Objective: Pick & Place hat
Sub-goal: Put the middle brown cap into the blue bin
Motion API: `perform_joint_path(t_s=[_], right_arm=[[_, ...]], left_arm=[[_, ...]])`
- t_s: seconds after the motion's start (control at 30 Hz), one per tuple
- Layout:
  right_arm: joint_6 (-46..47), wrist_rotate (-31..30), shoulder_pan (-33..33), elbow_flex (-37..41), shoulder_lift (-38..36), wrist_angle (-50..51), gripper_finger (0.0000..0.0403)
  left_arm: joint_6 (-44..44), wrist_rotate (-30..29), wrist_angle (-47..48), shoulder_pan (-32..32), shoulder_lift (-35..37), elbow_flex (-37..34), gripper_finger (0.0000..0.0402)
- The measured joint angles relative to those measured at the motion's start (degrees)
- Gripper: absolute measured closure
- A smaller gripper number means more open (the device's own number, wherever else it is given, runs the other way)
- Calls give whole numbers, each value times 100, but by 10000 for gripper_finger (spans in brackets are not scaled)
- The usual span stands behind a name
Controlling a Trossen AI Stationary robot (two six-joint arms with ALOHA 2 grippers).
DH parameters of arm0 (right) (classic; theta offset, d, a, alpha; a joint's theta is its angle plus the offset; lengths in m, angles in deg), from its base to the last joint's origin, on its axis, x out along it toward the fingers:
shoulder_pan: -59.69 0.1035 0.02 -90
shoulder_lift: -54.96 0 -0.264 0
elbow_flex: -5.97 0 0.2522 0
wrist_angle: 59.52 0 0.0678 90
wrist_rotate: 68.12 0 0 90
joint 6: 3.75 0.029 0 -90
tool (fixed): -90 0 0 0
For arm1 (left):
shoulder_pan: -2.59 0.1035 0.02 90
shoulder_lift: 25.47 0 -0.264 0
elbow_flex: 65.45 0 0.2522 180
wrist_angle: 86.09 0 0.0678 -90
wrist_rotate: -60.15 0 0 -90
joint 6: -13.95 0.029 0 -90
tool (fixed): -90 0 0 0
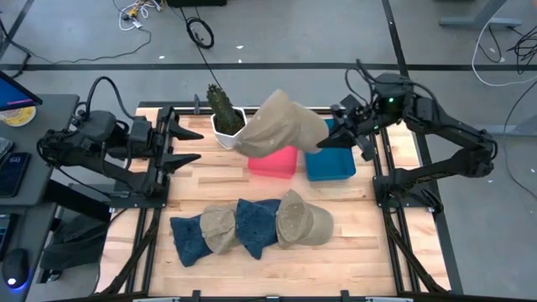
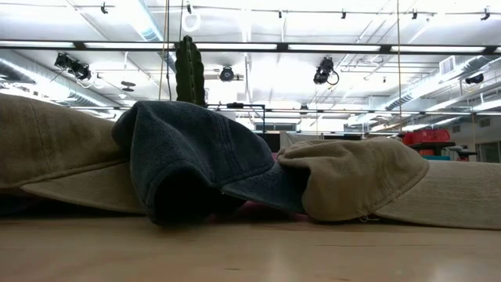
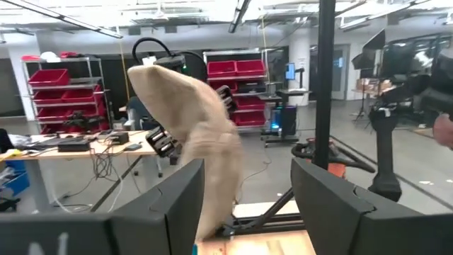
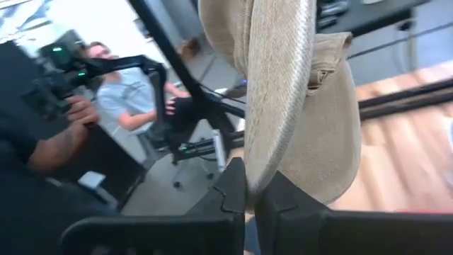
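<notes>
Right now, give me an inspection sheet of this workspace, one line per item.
Surface: wooden table, bare at the near right.
Job's things: tan hat held in the air over the pink bin; blue bin beside it; four hats in a row, two blue, two tan.
Clutter: potted cactus at the back.
Grippers: right gripper shut on the tan hat; left gripper open, waiting at the left edge.
Cables: black loop on the floor behind.
Surroundings: person seated beyond the table; red-bin shelves.
</notes>
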Motion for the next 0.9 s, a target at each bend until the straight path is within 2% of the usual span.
perform_joint_path(t_s=[0.37, 0.47, 0.6, 0.9], right_arm=[[-316, -348, -764, 2, -380, 1399, 397], [-251, -375, -902, 258, -571, 1404, 397], [139, -418, -1035, 1021, -1080, 998, 397], [1882, -644, -1262, 3250, -2506, -983, 397]], left_arm=[[19, -644, 135, 0, -11, -4, 210], [55, -703, 131, 2, -85, -4, 214], [155, -720, 136, 2, -244, -9, 214], [153, -729, -77, 2, -633, -11, 214]])
